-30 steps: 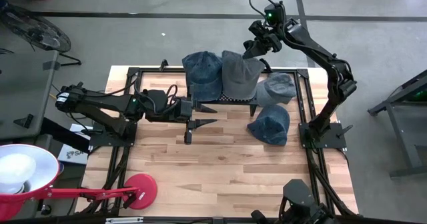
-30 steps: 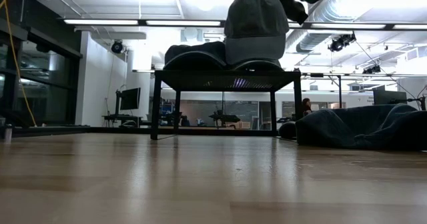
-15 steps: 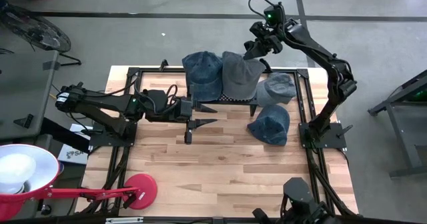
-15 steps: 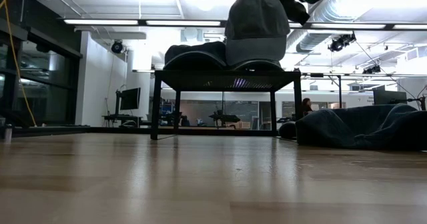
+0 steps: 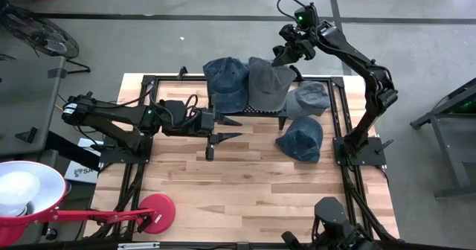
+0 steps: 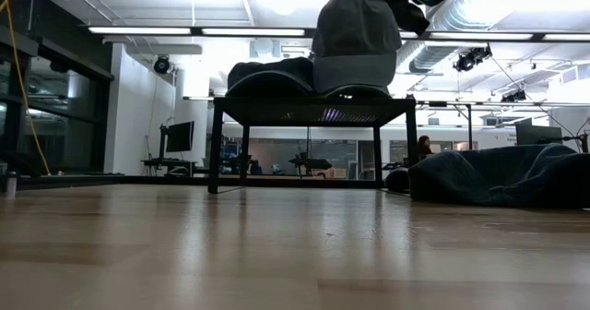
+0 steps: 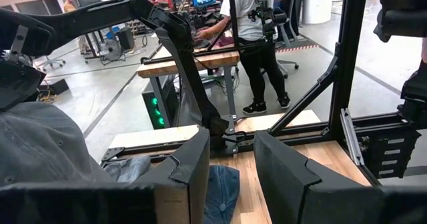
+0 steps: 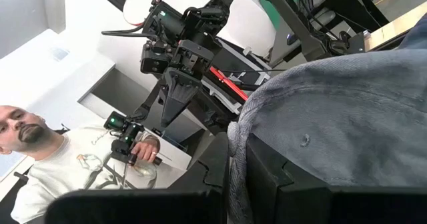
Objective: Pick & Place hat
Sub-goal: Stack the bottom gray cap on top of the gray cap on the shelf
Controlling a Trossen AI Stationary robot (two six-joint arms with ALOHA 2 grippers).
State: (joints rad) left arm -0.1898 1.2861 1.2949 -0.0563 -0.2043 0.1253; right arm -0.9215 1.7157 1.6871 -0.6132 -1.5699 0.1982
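Nearest the table's front edge, a red lamp base lies on the table, with nothing around it. Further in, a blue cap rests on the boards, and the left gripper hangs beside the rack, its fingers parted a little and nothing held between them. On the rack a denim cap sits at the left, and a grey-blue cap lies on the table just right of the rack. Farthest back, the grey hat is held by the right gripper, whose fingers are pinched nearly together on the fabric at the hat's back edge; in the low view the hat's crown is raised while its brim rests on the rack top beside the denim cap.

The grip is judged thin: only a fold of cloth is caught, so the hat could slip out if it is swung sideways. The denim cap could also be dragged off if the brim is pulled across it.

Against the earlier frames, the hat is shifted slightly to the right in the low view and tilted a touch more; the left arm is unchanged.
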